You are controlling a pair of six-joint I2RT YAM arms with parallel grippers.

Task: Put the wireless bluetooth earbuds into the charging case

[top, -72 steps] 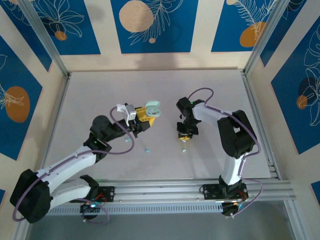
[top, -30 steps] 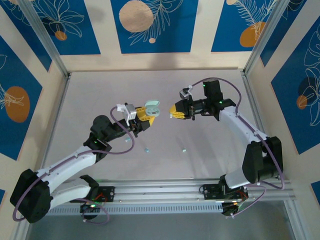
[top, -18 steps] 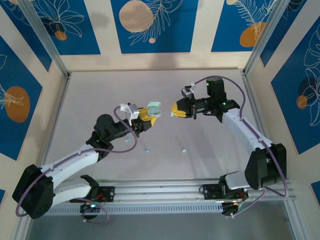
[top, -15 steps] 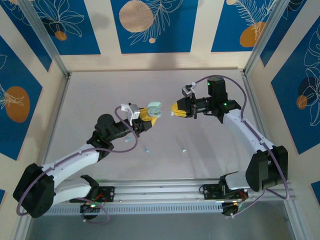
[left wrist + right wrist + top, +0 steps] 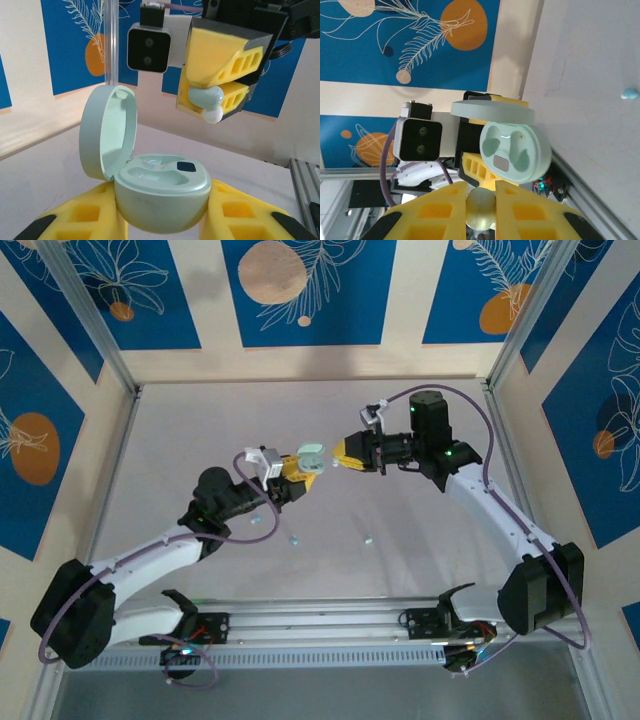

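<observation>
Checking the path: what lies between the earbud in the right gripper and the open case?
Nothing; the left wrist view shows bare air between the earbud and the case.

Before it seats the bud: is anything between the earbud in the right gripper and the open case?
Nothing visible is in the way. Only open air separates the earbud, pinched in the right gripper, from the case held by the left gripper. The lid stands open and both sockets look empty.

Open mint case (image 5: pixel 160 192) (lid raised), mint-white earbud (image 5: pixel 207 97) close by, not touching.
</observation>
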